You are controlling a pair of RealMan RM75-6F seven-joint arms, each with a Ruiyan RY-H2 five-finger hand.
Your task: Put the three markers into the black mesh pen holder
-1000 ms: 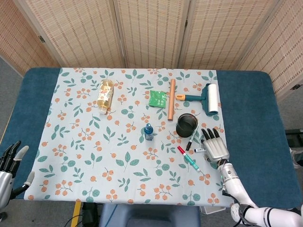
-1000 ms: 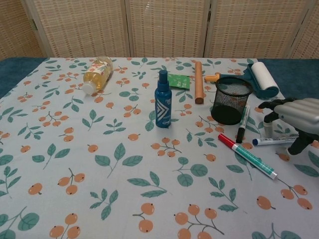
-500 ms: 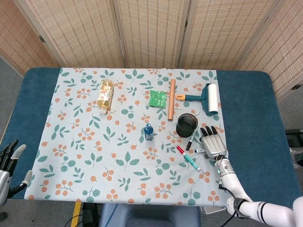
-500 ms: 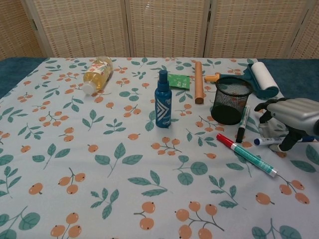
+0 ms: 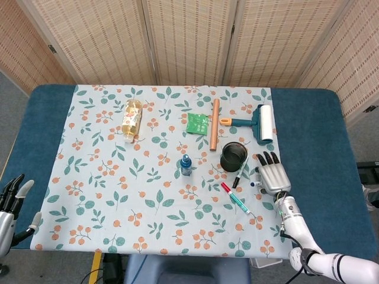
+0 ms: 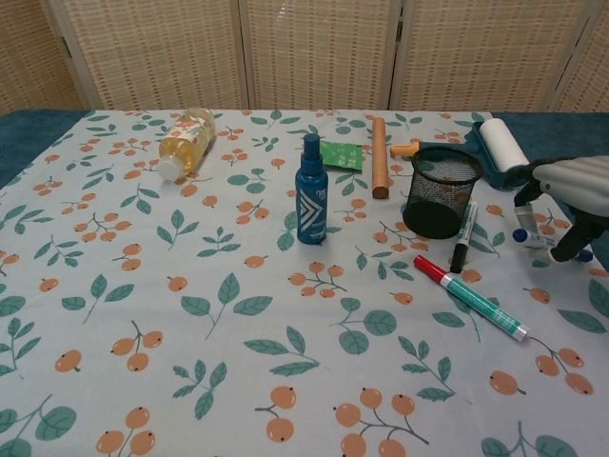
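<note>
The black mesh pen holder (image 5: 233, 155) (image 6: 444, 190) stands upright right of centre on the floral cloth. A black-capped marker (image 5: 238, 176) (image 6: 463, 238) lies just in front of it. Closer to the front edge lies a green marker with a red cap (image 5: 237, 200) (image 6: 471, 297). My right hand (image 5: 269, 177) (image 6: 571, 186) is to the right of the holder, a little above the cloth, and pinches a blue-capped marker (image 5: 251, 184) (image 6: 523, 236), most of it hidden under the fingers. My left hand (image 5: 12, 204) hangs off the table's front left corner, its fingers apart and holding nothing.
A blue spray bottle (image 5: 186, 165) (image 6: 311, 190) stands left of the holder. Behind it lie a wooden rod (image 5: 214, 124), a green packet (image 5: 198, 123) and a lint roller (image 5: 260, 124) (image 6: 500, 152). A yellow drink bottle (image 5: 132, 120) lies far left.
My right hand closed over the blue-capped marker, then moved up and away from the front edge, taking the marker with it. The other two markers stayed where they were.
</note>
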